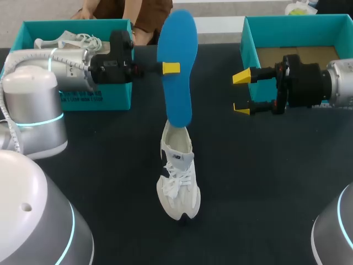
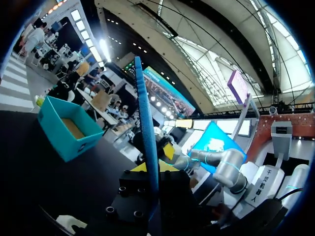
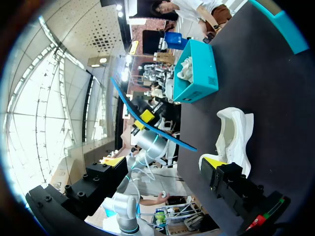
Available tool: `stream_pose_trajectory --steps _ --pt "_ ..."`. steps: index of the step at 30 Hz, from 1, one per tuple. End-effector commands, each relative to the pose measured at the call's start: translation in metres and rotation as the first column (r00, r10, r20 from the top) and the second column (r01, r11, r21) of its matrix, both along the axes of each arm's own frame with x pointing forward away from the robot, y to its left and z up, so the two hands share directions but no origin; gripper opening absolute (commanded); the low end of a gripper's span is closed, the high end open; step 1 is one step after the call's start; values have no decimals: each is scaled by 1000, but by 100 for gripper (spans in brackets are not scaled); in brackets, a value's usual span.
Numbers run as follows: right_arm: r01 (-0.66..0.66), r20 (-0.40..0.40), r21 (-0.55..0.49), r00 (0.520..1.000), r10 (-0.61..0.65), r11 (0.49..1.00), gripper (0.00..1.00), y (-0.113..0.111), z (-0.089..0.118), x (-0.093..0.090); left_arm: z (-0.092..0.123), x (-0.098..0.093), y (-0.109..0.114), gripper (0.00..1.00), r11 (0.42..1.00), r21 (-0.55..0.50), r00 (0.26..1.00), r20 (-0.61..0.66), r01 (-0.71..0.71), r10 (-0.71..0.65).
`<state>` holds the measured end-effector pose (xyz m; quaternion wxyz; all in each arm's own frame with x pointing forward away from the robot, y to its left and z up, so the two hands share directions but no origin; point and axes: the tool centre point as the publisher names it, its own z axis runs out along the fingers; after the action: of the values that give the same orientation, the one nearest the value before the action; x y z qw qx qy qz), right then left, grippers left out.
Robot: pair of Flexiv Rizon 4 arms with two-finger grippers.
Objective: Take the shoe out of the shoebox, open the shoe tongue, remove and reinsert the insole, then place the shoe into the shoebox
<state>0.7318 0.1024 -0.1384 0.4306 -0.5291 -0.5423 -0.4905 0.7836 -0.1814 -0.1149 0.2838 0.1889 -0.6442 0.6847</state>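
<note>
A white shoe stands upright mid-table, its toe toward the front edge; it also shows ahead of my right gripper. The blue insole is held on end above the shoe's heel. My left gripper is shut on the insole's edge. In the left wrist view the insole rises edge-on from between the fingers of my left gripper. My right gripper stands open to the right of the insole, with nothing between its fingers. From there the insole shows off the table.
A teal shoebox at the back left holds another white shoe. A second teal shoebox stands at the back right with only its cardboard floor showing. My right arm lies in front of that box.
</note>
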Motion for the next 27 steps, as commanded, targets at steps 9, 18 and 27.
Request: stream_pose_trajectory --steps 9,18,27 --pt "0 0 0 1000 0 1000 100 2 -1 1 -11 -7 -2 0 982 -172 520 833 -81 189" --pt "0 0 0 1000 0 1000 100 2 -1 1 -11 -7 -2 0 982 -172 520 833 -81 189" --pt "0 0 0 1000 0 1000 100 2 -1 1 -11 -10 -4 0 977 -210 395 895 -35 206"
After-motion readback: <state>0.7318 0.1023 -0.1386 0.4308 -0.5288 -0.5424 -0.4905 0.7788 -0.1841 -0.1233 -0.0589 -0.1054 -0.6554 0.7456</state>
